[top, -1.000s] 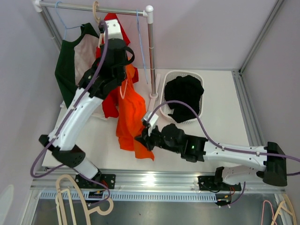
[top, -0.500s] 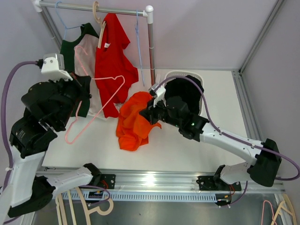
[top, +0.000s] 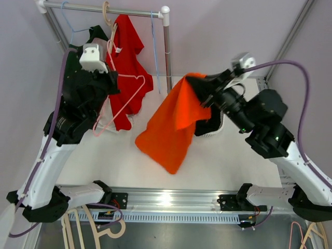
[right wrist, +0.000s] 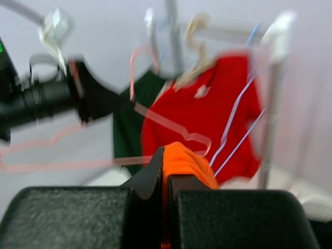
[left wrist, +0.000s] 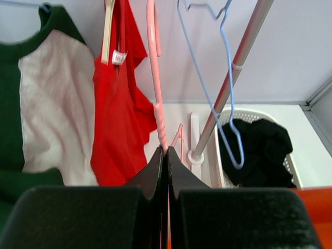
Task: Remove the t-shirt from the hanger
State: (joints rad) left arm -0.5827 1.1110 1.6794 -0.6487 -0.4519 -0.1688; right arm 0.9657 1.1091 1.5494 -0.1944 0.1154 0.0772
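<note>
White bench [top: 104,161] inside pale walls, metal frame along its near edge.

- Rail [top: 129,10]: runs across the far left corner and ends at an upright post [top: 167,62] that stands on the bench.
- Red shirt [top: 127,57] and green-and-white shirt [left wrist: 46,104]: both hang on the rail, side by side. A bare blue hanger [left wrist: 231,104] hangs near the post.
- Pink hanger [left wrist: 157,98]: bare wire, raised in front of the red shirt, just left of the post. The left fingers [left wrist: 153,168] are pressed together on its stem.
- Orange t-shirt [top: 174,129]: off the hanger, pinched at its upper edge by the right fingers [right wrist: 153,174]. It hangs in the air in front of the post's foot, well apart from the pink hanger. Its lowest corner reaches toward the near edge; whether it touches the bench cannot be told.
- Basket [left wrist: 288,165]: on the bench just right of the post, holding a black garment [left wrist: 259,150], partly behind the orange cloth.
- Open room: bench surface shows between the two arms and beneath the hanger.
</note>
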